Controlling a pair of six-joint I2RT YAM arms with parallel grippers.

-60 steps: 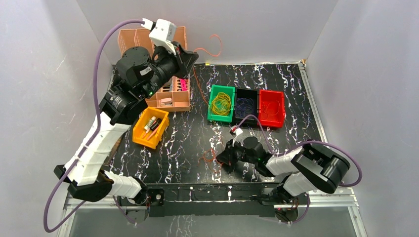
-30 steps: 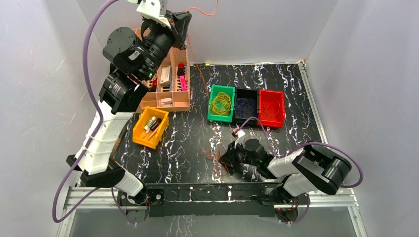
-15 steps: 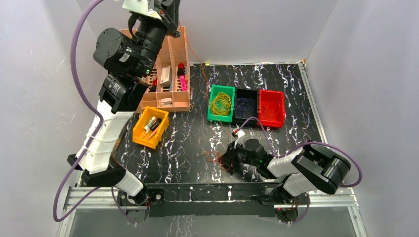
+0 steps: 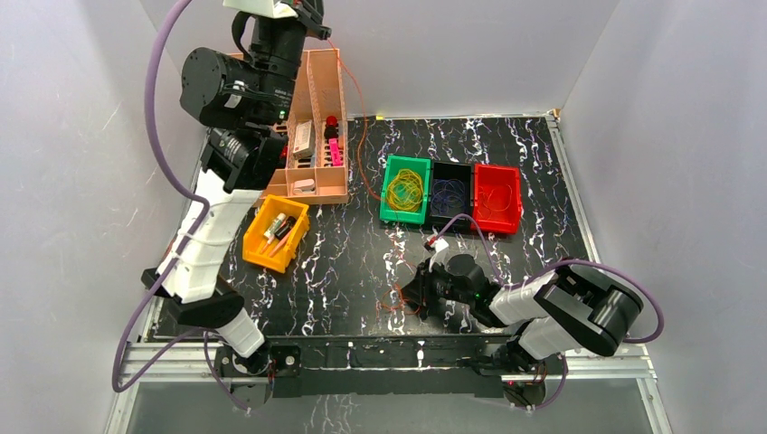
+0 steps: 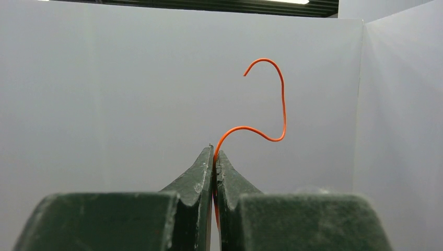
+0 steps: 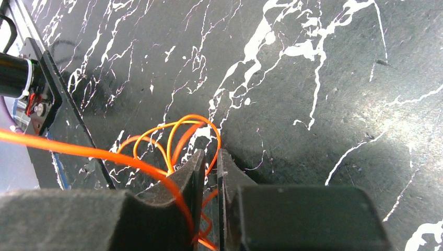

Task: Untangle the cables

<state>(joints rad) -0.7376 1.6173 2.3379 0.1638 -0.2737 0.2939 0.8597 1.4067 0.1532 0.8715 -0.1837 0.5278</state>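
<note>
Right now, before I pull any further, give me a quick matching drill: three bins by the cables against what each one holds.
Column 1:
1. green bin
2. black bin
3. orange bin

Column 2:
A. blue-purple wire loops
B. small batteries or similar parts
C. yellow wire loops

Pairs: 1-C, 2-A, 3-B

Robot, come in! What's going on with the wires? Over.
Left gripper shut on orange wire, raised high. Right gripper nearly closed around wire loops on table. Nothing blocking.
</note>
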